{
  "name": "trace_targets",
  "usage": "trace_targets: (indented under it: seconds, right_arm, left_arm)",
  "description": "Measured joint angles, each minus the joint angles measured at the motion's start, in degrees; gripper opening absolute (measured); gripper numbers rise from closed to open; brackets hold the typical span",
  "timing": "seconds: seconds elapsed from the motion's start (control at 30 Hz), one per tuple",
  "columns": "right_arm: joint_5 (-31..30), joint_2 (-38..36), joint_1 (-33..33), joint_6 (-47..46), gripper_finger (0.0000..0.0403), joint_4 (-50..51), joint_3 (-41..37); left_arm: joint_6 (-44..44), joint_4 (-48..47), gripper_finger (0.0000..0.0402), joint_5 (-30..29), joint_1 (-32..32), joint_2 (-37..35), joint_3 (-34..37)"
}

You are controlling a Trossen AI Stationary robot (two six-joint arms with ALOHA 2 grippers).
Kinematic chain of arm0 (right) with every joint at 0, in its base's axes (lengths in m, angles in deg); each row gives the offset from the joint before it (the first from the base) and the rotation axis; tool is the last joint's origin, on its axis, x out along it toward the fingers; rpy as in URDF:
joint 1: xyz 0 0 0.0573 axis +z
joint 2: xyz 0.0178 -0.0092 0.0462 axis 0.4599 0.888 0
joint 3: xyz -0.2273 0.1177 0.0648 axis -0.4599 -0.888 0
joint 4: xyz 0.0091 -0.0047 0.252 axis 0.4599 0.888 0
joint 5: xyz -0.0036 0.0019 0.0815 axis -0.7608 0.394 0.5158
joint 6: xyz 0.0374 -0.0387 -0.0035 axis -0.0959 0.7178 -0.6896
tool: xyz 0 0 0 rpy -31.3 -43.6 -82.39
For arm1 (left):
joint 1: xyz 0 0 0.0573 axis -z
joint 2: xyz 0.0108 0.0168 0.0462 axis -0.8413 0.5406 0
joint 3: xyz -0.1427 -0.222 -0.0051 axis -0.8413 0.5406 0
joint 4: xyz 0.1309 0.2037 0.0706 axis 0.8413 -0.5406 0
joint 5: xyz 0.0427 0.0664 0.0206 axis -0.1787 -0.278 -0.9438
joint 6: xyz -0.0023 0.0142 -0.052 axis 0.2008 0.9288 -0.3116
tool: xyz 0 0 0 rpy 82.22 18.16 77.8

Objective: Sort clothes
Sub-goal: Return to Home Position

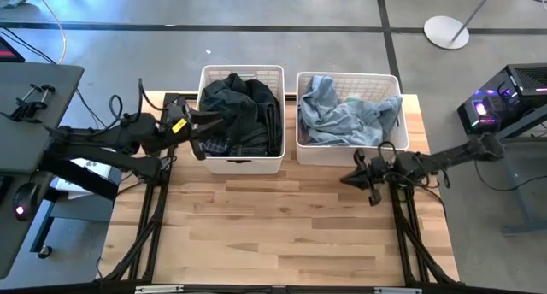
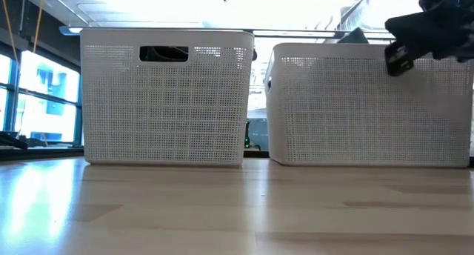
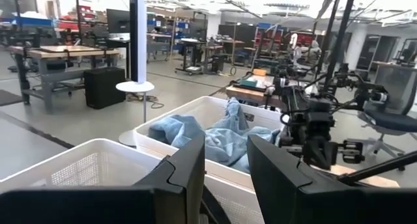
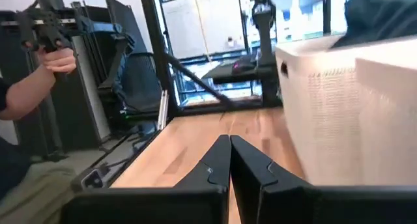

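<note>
Left claw (image 3: 226, 149) narrowly parted, right claw (image 4: 229, 140) pinched together, empty; crumpled soft clothes (image 1: 244, 114) fill perforated white baskets (image 1: 242, 69).

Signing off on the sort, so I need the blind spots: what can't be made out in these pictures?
1. Clothes lower in either basket: high view, dark garments in the left basket and pale blue denim in the right basket cover them.
2. Left basket's contents: left wrist view, the open left claw blocks them.
3. The person: right wrist view, past the shut right claw, cut off by the edge; only an arm, hand and part of the torso and a leg show.
</note>
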Motion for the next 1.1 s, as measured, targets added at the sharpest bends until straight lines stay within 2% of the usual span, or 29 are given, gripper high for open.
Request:
trace_targets:
  seconds: [0.1, 0.2, 0.3, 0.43, 0.67, 0.83, 0.9, 1.1]
  right_arm:
    - [3.6, -2.5, -4.6, 2.7, 0.0000, 1.5, 0.0]
    - [4.8, -7.1, -8.7, 2.6, 0.0000, 7.2, 0.0]
    - [5.0, -13.7, -12.2, 0.2, 0.0000, 15.6, 0.0]
    - [8.8, -23.1, -14.2, -2.2, 0.0000, 23.1, 0.0]
    - [6.6, -23.0, -14.1, -2.1, 0.0000, 30.5, 1.8]
    - [6.5, -22.8, -14.1, -2.2, 0.0000, 30.5, 1.8]
    - [6.4, -22.8, -14.1, -3.9, 0.0000, 30.5, 1.8]
    - [6.3, -22.7, -14.2, -8.3, 0.0000, 30.6, 1.8]
  left_arm:
    - [-0.3, -0.2, 0.0106, 1.6, -0.9, 0.0, 0.0]
    - [-0.4, -0.2, 0.0106, 2.8, -0.9, 0.0, 0.0]
    - [-0.9, -0.3, 0.0106, 3.4, -0.9, -0.1, 0.0]
    - [-1.4, -1.5, 0.0106, 3.5, -0.9, -0.7, 0.0]
    - [-3.2, -5.4, 0.0106, 4.8, -0.7, -2.6, 0.1]
    - [-1.1, -7.9, 0.0103, 10.9, -0.7, -5.9, 3.0]
    - [0.3, -7.2, 0.0091, 13.7, -0.8, -8.7, 5.9]
    - [-0.1, -1.9, 0.0013, 14.4, -0.8, -21.2, 14.6]
